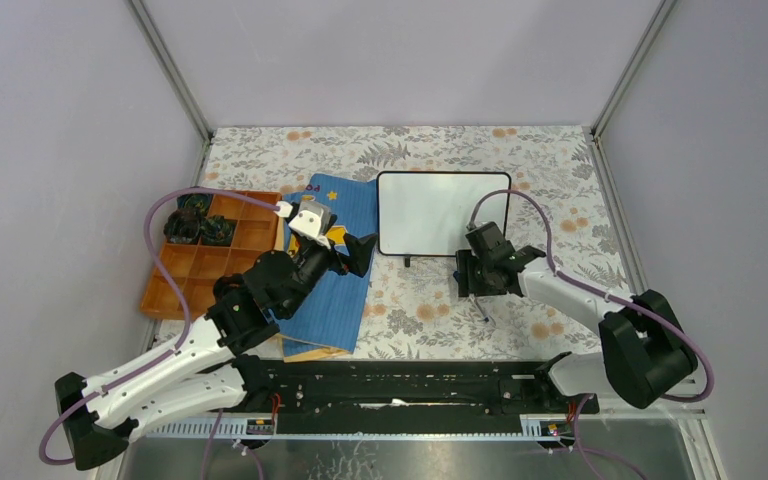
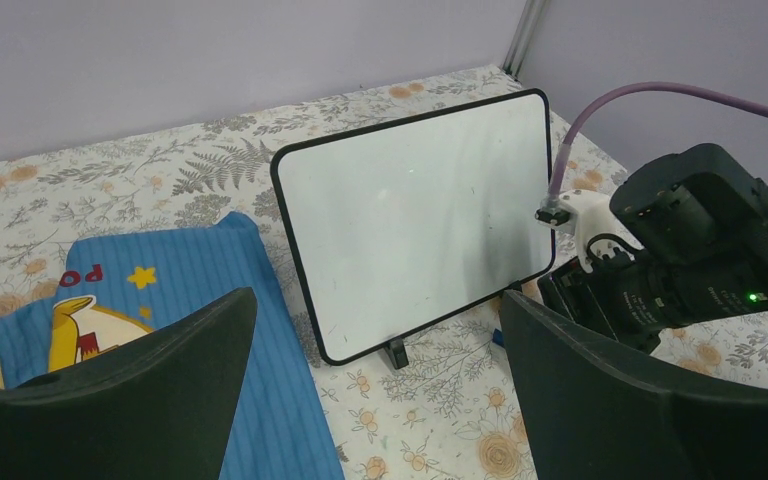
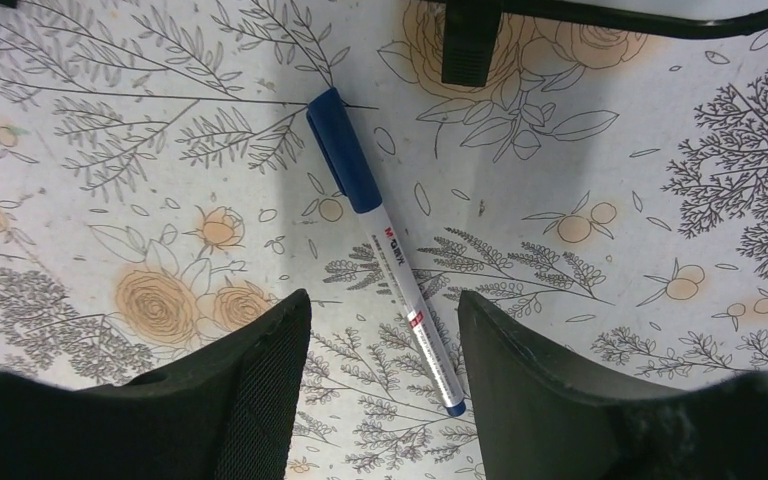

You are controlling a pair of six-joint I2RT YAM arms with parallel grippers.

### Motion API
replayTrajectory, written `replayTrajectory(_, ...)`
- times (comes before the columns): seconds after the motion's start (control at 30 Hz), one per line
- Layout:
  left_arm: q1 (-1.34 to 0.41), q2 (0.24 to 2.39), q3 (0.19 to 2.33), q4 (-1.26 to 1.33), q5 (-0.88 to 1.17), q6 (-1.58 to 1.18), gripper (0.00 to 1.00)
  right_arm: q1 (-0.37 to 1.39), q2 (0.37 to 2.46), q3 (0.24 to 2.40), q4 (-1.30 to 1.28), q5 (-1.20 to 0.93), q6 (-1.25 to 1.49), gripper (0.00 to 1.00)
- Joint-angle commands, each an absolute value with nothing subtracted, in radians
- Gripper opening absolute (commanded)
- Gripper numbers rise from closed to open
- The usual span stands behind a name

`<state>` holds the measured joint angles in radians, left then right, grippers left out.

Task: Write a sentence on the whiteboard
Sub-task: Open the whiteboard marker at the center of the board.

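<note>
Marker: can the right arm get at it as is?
Likely yes. The marker lies flat on the tablecloth between the open right fingers, nothing over it; the whiteboard foot sits clear beyond its cap.

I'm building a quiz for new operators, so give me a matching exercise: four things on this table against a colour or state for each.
Things:
1. whiteboard
2. marker
3. cloth book
4. tray

Descriptions:
A. blue, with a yellow star
B. blank, propped on black feet
C. orange, split into compartments
D. lying flat, blue cap on

Pairs: 1-B, 2-D, 3-A, 4-C
</note>
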<state>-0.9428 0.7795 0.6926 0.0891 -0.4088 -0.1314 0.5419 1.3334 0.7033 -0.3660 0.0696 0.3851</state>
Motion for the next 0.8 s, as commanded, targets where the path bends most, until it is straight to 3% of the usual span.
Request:
replayTrajectory(0.0, -0.952, 0.767, 0.706, 0.091, -0.404, -0.118, 0.99, 0.551, 1.369, 0.749, -0.387, 0.12, 0.352, 0.62)
replayTrajectory(0.43, -0.952, 0.77, 0.706, 0.092, -0.406, -0.115, 0.99, 0.57, 1.445, 0.737, -0.338, 0.143, 0.345, 0.46)
replayTrajectory(0.77, -0.952, 0.758, 0.707, 0.093, -0.402, -0.117, 0.99, 0.633, 1.487, 0.749, -0.345, 0.151, 0.393, 0.25)
